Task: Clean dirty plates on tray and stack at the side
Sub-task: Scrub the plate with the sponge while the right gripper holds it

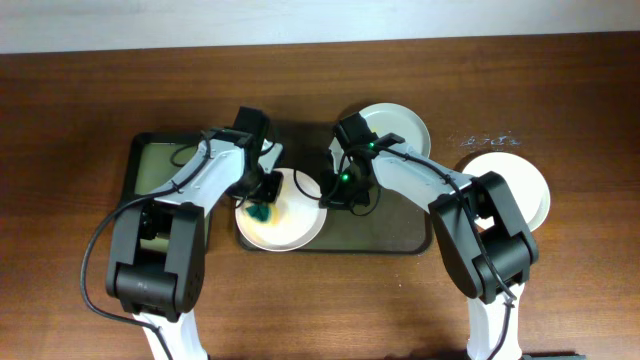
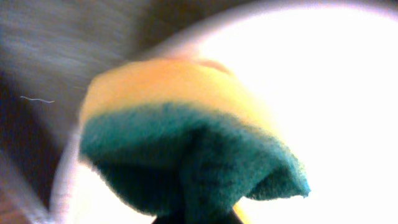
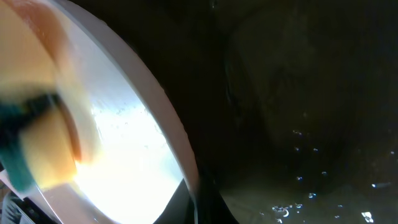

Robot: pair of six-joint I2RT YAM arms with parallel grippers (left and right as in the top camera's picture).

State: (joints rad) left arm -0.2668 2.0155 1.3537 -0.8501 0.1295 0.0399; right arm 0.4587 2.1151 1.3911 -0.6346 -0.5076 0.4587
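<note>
A pale plate (image 1: 292, 228) with a yellowish tint lies at the front left of the dark olive tray (image 1: 392, 238). My left gripper (image 1: 262, 203) is shut on a green-and-yellow sponge (image 1: 262, 213) and presses it onto this plate. In the left wrist view the sponge (image 2: 186, 137) fills the middle over the bright plate (image 2: 329, 93), and it hides the jaws (image 2: 205, 219). My right gripper (image 1: 330, 195) is shut on the plate's right rim. The right wrist view shows that rim (image 3: 155, 106) between the fingers (image 3: 196, 205), the sponge (image 3: 37, 155) at left and the tray floor (image 3: 298, 124).
A second plate (image 1: 400, 122) sits at the tray's back right edge. A third plate (image 1: 520, 180) lies on the wooden table to the right of the tray. A narrow dark tray (image 1: 148, 160) stands at the left under my left arm.
</note>
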